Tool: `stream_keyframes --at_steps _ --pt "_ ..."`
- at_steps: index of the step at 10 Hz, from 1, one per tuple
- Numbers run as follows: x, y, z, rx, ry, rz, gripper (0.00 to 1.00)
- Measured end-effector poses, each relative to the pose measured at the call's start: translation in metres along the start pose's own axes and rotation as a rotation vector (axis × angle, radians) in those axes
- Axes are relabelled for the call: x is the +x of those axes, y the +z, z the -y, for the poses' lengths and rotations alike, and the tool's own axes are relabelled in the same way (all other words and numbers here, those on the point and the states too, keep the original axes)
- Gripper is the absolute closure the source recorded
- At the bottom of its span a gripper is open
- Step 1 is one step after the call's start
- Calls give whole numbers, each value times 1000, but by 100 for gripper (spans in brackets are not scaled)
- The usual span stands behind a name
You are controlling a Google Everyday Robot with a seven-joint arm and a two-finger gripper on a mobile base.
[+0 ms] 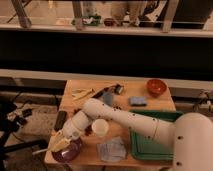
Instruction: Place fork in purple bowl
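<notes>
No readable text, no labels or numbers (none anywhere)

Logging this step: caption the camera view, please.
Gripper over the round dark purple bowl at the wooden table edge, thin silvery-grey fork jutting left.

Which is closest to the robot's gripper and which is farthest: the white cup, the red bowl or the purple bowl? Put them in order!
The gripper hangs over the purple bowl at the front left.
1. Purple bowl: right under the gripper, front left.
2. White cup: a bit to the right, near the middle.
3. Red bowl: far away, at the back right.
</notes>
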Motion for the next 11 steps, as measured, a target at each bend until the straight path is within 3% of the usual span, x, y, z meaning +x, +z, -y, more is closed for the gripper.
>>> stream_keyframes --at_steps 2,8,11 --pt "0 -1 0 2 1 1 80" --pt "0 0 0 1 0 0 22" --pt "0 0 0 1 0 0 20"
